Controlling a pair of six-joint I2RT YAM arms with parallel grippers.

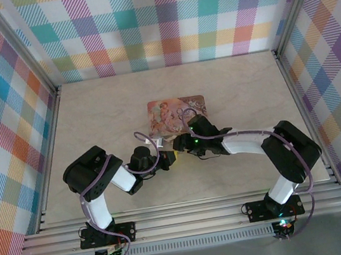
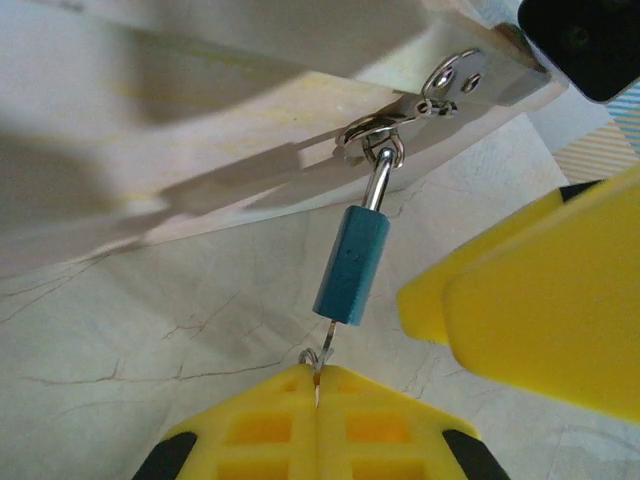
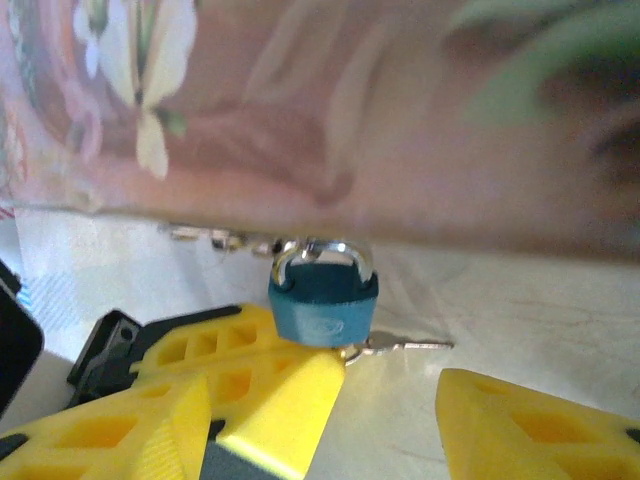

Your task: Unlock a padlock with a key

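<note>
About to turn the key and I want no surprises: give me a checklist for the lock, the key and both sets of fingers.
1. Left fingers shut on the thin silver key under the small blue padlock: ok.
2. Key fully seated in the keyhole: cannot tell, the joint is too small.
3. Silver shackle closed through the silver hasp of the pink picture-printed tin: ok.
4. Padlock body braced by the right fingers: not ok, they are open and apart from it.

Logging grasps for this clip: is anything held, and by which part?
The left gripper pinches the key by its outer end, just below the padlock. The right gripper is open and holds nothing.
</note>
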